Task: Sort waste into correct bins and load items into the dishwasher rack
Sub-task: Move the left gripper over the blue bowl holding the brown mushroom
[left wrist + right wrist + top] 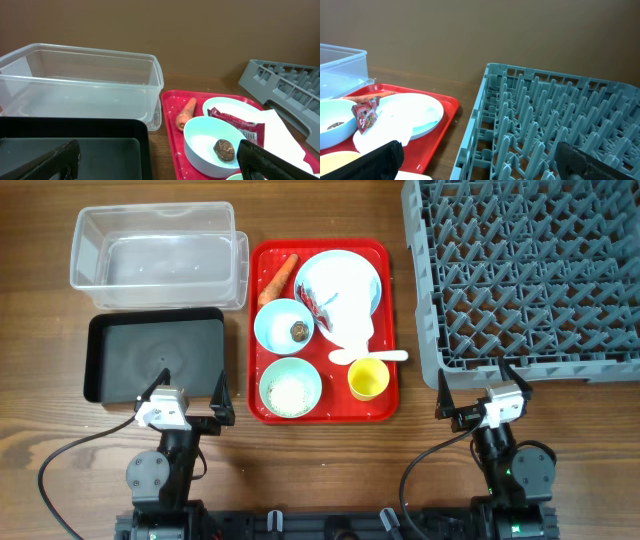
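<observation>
Black, spread wide and empty, both of them: the left gripper [187, 396] sits off the red tray's [391, 300] near-left corner and the right gripper [478, 386] off its near-right, high over the bench. The red wrapper [322, 305] lies on the blue plate [355, 278] at the tray's far end, well apart from either gripper. I reckon it's feather-light, crinkly, slippery film, so pinch a raised fold, not the flat part.
</observation>
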